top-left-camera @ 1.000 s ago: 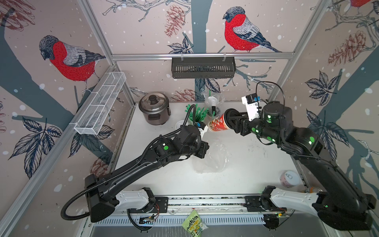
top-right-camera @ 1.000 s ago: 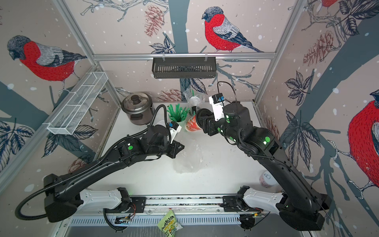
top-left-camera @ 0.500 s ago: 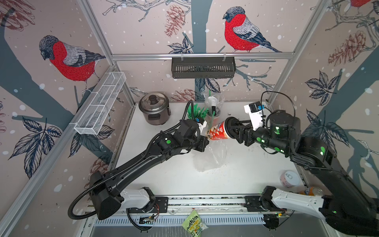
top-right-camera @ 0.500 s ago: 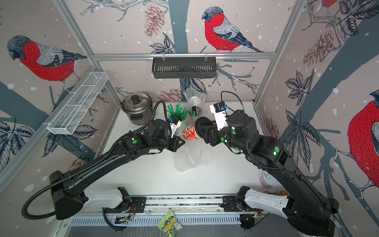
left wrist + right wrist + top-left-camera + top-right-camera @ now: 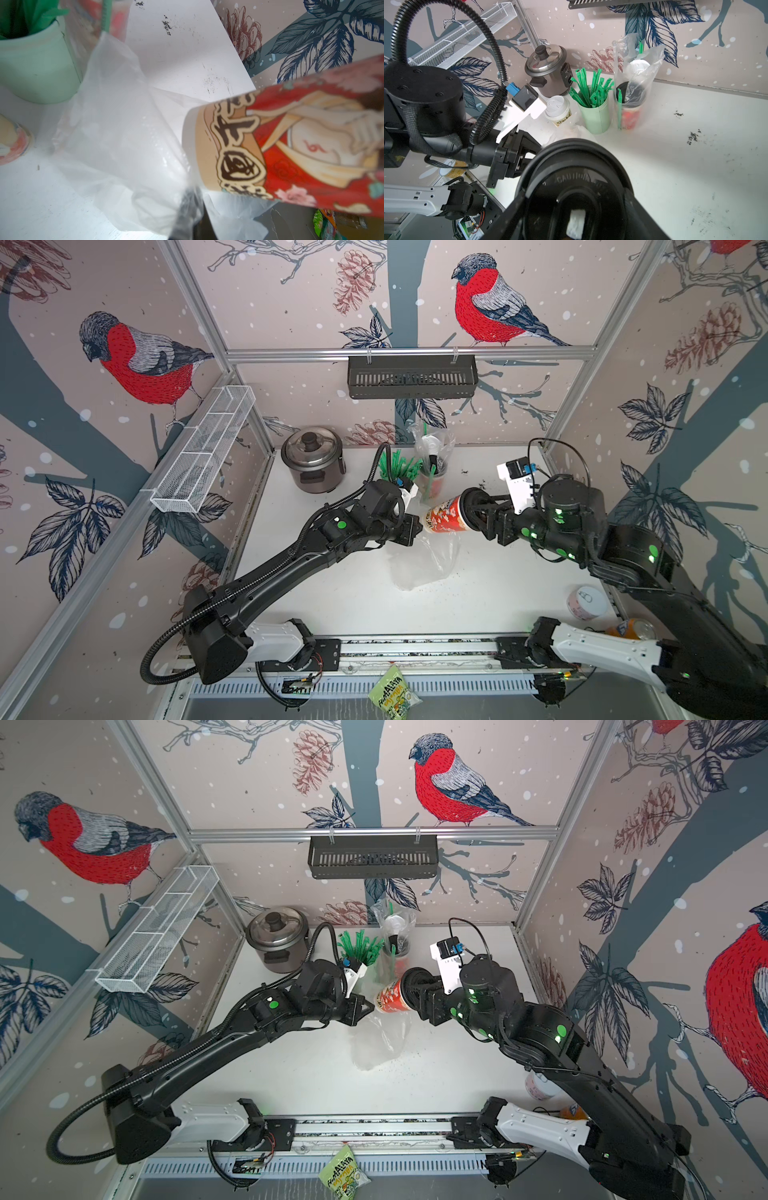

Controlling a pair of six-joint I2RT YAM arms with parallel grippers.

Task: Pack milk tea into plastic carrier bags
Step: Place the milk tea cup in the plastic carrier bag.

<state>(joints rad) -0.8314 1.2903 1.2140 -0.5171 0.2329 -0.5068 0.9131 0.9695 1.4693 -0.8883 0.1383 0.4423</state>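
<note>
My right gripper [image 5: 478, 512] is shut on a red printed milk tea cup [image 5: 445, 515] with a black lid [image 5: 577, 187]. The cup lies almost level, its base towards my left gripper [image 5: 411, 531]. That gripper is shut on the top edge of a clear plastic carrier bag [image 5: 419, 562], which hangs from it down to the table. In the left wrist view the cup [image 5: 291, 145] sits at the bag [image 5: 116, 135] opening. Another carrier bag [image 5: 631, 89] with two cups stands at the back. A white-lidded cup [image 5: 557, 108] stands beside the straws.
A pale green cup of green straws [image 5: 399, 466] and a rice cooker [image 5: 313, 460] stand at the back. Two cans [image 5: 586, 601] sit at the right front edge. A snack packet [image 5: 392, 691] lies in front of the rail. A wire basket [image 5: 203, 448] hangs on the left wall.
The right arm has lowered the cup and tipped it further over, base towards the bag. The left gripper has held the bag's edge at about the same height.
</note>
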